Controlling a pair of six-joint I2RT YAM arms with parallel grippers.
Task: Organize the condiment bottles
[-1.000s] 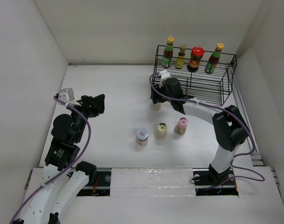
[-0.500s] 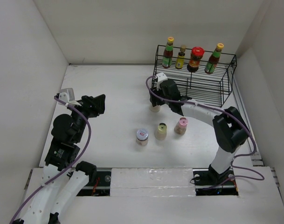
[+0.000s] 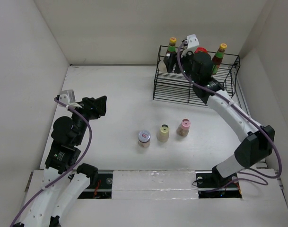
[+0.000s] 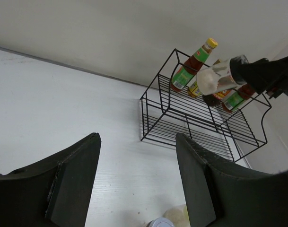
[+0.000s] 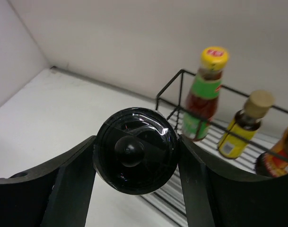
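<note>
My right gripper is shut on a cream shaker with a dark cap. It holds the shaker in the air at the left end of the black wire rack's top shelf; from the left wrist the shaker hangs in front of the shelf's bottles. On that shelf stand a yellow-capped sauce bottle, a small tan-capped bottle, a red-lidded jar and another yellow-capped bottle. A silver-lidded jar, a cream shaker and a pink-capped shaker stand on the table. My left gripper is open and holds nothing.
The rack stands at the back right against the white walls, and its lower shelf holds nothing. The right arm reaches over the table's right side. The left arm stays near the left wall.
My right gripper closed on the dark-capped shaker on the table at the rack's front left corner. It has lifted it up and back to the top shelf. The left arm has not moved.
</note>
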